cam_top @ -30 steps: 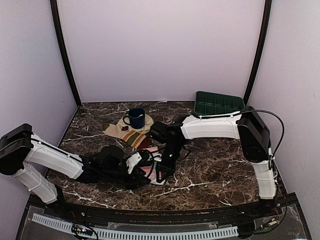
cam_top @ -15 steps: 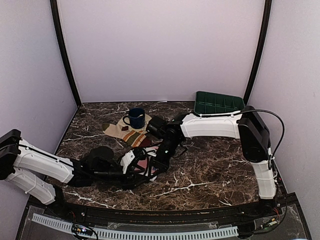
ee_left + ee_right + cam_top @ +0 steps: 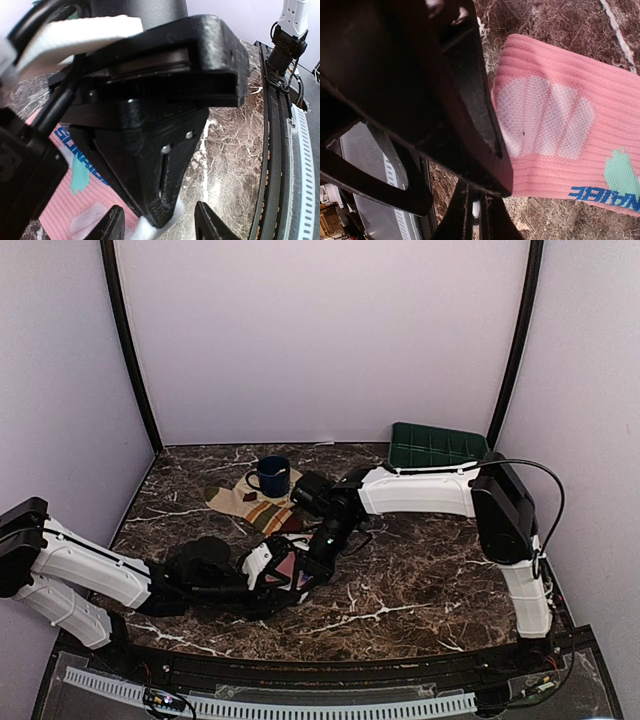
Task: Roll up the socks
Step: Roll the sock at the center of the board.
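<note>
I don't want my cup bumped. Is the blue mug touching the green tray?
Apart. The top view shows bare marble table between the mug and the tray.

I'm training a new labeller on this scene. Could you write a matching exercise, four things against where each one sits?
Things: 1 pink sock; 2 striped sock; 3 blue mug; 4 green tray.
Places: a far right corner; b nearest the front; c on top of the striped sock; d mid-table, left of centre.
Pairs: 1-b; 2-d; 3-c; 4-a.
</note>
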Controlling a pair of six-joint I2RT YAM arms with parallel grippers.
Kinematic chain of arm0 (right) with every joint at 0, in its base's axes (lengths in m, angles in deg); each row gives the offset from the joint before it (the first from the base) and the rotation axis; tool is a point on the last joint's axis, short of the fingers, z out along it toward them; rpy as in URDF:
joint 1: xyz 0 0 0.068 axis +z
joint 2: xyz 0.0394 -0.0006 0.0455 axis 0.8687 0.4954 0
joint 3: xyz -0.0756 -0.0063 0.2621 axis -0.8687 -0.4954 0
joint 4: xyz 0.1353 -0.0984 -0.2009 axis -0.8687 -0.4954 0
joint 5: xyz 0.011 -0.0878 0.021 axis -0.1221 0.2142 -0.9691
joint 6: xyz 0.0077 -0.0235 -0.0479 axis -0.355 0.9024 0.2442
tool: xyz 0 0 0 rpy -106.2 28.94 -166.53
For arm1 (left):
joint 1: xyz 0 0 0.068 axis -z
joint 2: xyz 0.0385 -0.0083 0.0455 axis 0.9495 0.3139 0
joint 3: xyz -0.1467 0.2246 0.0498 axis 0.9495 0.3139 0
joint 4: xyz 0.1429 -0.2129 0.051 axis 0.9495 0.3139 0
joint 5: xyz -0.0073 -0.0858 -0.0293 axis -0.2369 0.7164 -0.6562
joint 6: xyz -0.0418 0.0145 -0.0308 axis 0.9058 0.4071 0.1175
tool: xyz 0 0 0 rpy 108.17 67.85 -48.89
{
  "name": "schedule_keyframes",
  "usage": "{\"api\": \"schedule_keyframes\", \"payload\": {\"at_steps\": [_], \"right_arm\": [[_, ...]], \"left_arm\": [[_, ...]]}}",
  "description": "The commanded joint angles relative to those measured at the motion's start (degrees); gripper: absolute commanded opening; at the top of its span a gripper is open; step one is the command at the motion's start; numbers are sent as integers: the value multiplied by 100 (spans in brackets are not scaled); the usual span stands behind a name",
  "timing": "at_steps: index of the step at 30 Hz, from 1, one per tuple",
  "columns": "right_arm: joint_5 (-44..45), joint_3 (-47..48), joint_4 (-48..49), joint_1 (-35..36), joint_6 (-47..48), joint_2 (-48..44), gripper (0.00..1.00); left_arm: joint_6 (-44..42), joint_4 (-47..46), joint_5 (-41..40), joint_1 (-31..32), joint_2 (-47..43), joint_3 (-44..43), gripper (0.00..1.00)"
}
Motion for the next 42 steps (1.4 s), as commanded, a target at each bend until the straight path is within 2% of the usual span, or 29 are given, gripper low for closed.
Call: {"api": "schedule_keyframes", "payload": {"at_steps": [1, 11, 16, 21, 34, 40, 42], "right_arm": [[-428, 161, -69, -78, -32, 106, 0], [-686, 219, -309, -118, 65, 147, 0], [-697, 279, -453, -127, 145, 225, 0], [-713, 287, -432, -140, 148, 253, 0], [-711, 301, -368, -179, 108, 287, 0], [-572, 101, -77, -203, -59, 140, 15], [-547, -11, 117, -229, -136, 58, 27]], "left_arm": [[-131, -199, -396, 65, -39, 155, 50], [-142, -148, -546, 75, -101, 283, 47], [-128, -149, -438, 75, -24, 268, 36], [-57, -138, -379, 75, 51, 268, 19], [87, -120, -372, 75, 188, 277, 0], [229, -105, -571, 75, 138, 333, 0], [311, -68, -652, 75, 124, 338, 0]]}}
